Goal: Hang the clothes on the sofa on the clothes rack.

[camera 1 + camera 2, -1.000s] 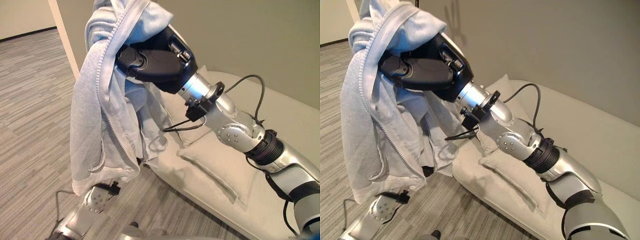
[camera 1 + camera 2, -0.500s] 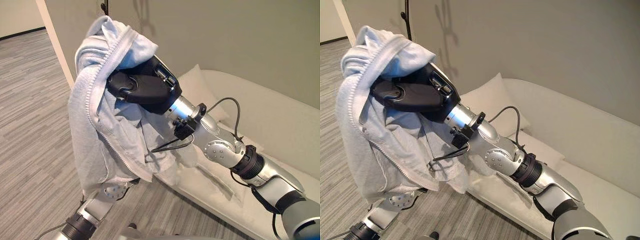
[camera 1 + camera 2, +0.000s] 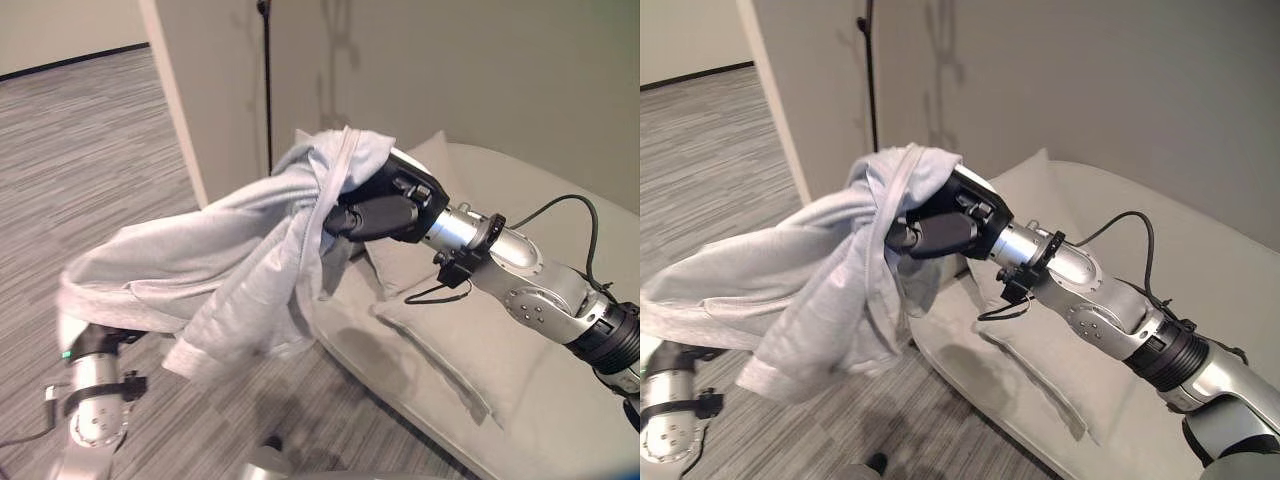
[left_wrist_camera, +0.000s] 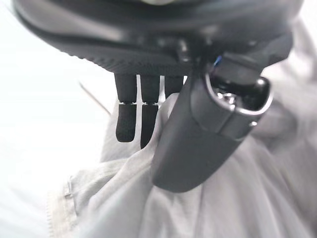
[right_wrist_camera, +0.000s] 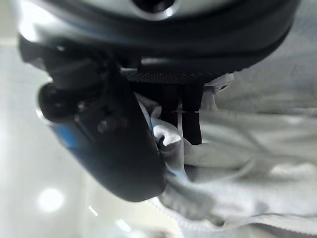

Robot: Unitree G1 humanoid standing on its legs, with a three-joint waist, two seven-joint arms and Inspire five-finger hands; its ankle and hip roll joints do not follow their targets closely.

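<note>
A light grey zip hoodie [image 3: 230, 260] hangs stretched between my two hands, above the floor in front of the sofa [image 3: 560, 240]. My right hand [image 3: 385, 205] holds its bunched upper end, with fingers [image 5: 190, 124] and thumb curled into the cloth. The hoodie's low left end drapes over my left hand, whose thumb [image 4: 198, 144] and fingers [image 4: 133, 119] pinch the fabric [image 4: 237, 198]. The clothes rack's thin black pole [image 3: 267, 90] stands against the wall behind the hoodie.
Two pale cushions [image 3: 470, 340] lie on the beige sofa under my right forearm. A cream wall corner [image 3: 180, 100] juts out left of the rack pole. Grey striped carpet [image 3: 80, 170] stretches away to the left.
The camera has swung. The hoodie, which hung straight down from my raised right hand, is now spread sideways, with the right hand lower and the left end lifted out to the left.
</note>
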